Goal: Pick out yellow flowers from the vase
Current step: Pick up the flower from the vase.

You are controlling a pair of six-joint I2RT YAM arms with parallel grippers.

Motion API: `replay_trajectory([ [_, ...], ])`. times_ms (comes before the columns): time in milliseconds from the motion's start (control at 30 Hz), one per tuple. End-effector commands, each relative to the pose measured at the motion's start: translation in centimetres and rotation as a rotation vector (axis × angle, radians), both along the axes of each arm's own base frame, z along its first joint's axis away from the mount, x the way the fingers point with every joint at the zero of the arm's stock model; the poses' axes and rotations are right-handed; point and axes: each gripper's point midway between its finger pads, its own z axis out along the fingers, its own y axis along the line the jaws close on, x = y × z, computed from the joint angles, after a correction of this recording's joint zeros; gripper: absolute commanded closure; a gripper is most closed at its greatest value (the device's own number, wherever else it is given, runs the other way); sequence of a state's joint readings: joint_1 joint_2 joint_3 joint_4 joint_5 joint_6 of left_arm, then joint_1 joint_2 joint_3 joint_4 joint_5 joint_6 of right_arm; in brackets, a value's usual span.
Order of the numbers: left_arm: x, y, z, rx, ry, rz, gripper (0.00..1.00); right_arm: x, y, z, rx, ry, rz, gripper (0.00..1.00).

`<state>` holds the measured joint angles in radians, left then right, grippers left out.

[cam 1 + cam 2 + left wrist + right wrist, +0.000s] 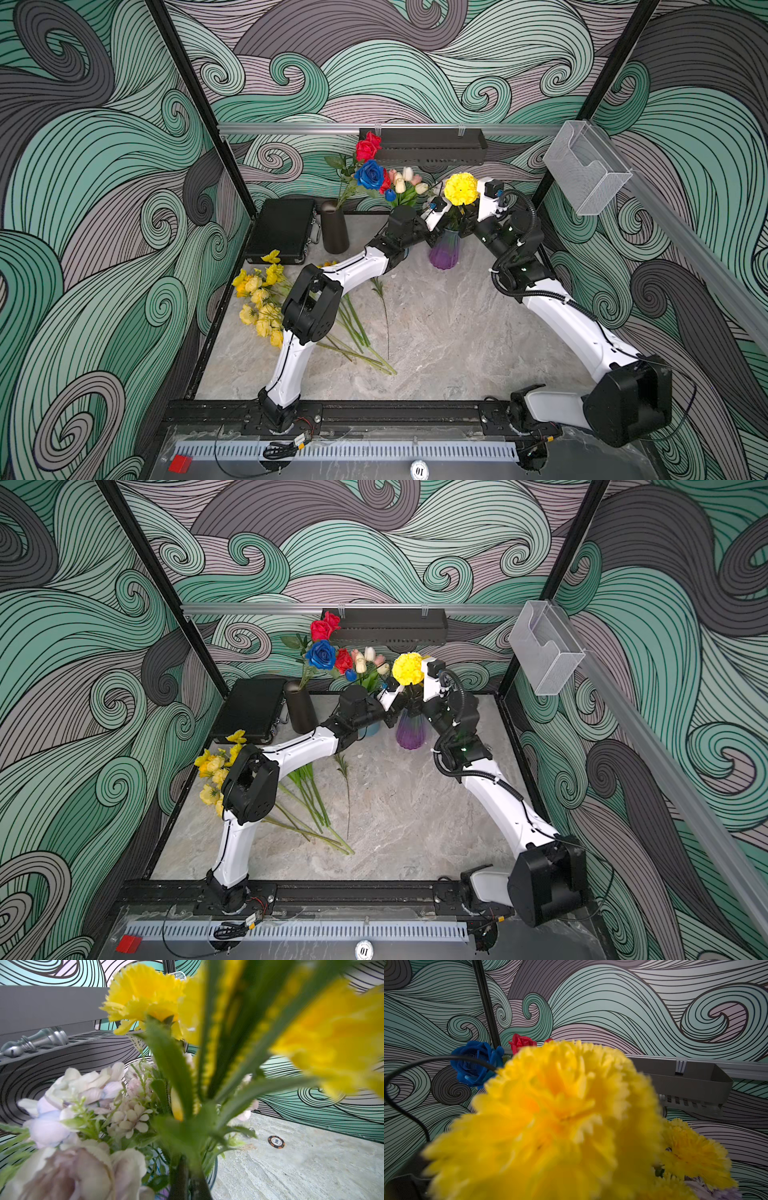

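Stems of yellow carnations (pixel 143 995) sit clamped in left claw (pixel 188 1180) — right claw (pixel 468 217), cannot tell.

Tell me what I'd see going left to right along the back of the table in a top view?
black case → black vase → blue rose → pale tulips → yellow pompom flower → clear wall box

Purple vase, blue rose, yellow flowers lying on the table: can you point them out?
purple vase (pixel 444 254): in a top view, on its ribbed body.
blue rose (pixel 370 174): in a top view, middle of the bloom.
yellow flowers (pixel 261 297): in a top view, one bloom of the pile.
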<state>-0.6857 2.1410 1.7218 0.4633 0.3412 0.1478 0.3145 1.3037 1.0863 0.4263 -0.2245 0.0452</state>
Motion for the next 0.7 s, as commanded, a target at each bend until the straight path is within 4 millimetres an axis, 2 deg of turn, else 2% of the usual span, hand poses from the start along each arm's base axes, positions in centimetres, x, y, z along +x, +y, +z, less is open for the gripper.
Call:
replay_trajectory([
  [0, -0.9, 0.4, 4.5, -0.043, -0.048, 0.009, 1.00, -1.8, -0.7, 3.2, 0.026, -0.066, -0.003, 0.66],
  [67, -1.0, 0.8, 5.1, -0.046, -0.038, 0.020, 1.00, -2.7, -1.0, 3.6, 0.031, -0.082, -0.004, 0.58],
  [233, -1.8, 1.6, 6.7, -0.056, -0.027, 0.028, 1.00, -5.5, -2.4, 4.2, 0.025, -0.117, -0.036, 0.30],
  [433, -3.1, 2.4, 8.6, -0.055, 0.010, 0.025, 1.00, -10.0, -3.8, 4.3, 0.008, -0.180, -0.042, 0.22],
  [567, -4.7, 2.8, 9.7, -0.036, 0.033, 0.017, 1.00, -12.6, -4.1, 2.8, -0.011, -0.255, -0.020, 0.21],
  [667, -5.9, 3.5, 10.9, -0.021, 0.052, 0.026, 1.00, -13.6, -4.5, 1.2, 0.009, -0.254, -0.017, 0.22],
])
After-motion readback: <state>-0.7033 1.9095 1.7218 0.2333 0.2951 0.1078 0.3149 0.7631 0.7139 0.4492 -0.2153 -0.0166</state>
